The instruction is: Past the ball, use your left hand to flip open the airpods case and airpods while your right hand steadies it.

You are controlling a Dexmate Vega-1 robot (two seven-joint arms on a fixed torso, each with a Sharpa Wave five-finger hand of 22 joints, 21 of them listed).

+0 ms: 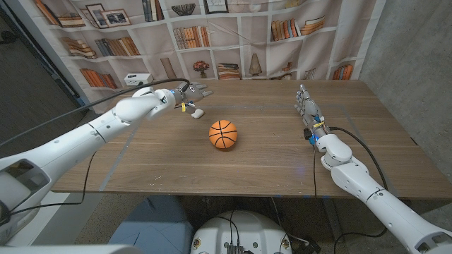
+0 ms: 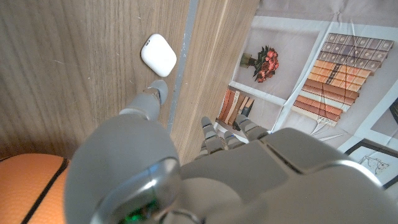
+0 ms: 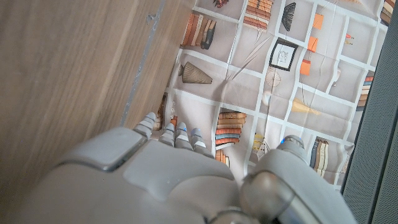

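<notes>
A small white airpods case (image 1: 197,111) lies closed on the wooden table (image 1: 268,155), just beyond an orange basketball (image 1: 223,134). My left hand (image 1: 187,94) hovers at the case's far-left side, holding nothing. In the left wrist view the case (image 2: 158,55) lies a short gap ahead of one outstretched finger (image 2: 152,99), and the ball (image 2: 31,186) sits beside the hand. My right hand (image 1: 307,106) stands on the right side of the table, fingers straight, well away from the case. In the right wrist view that hand (image 3: 155,174) holds nothing.
A bookshelf-print backdrop (image 1: 233,35) hangs behind the table's far edge. A small white box (image 1: 137,78) sits at the back left, behind my left hand. Bare wood stretches between the ball and my right hand.
</notes>
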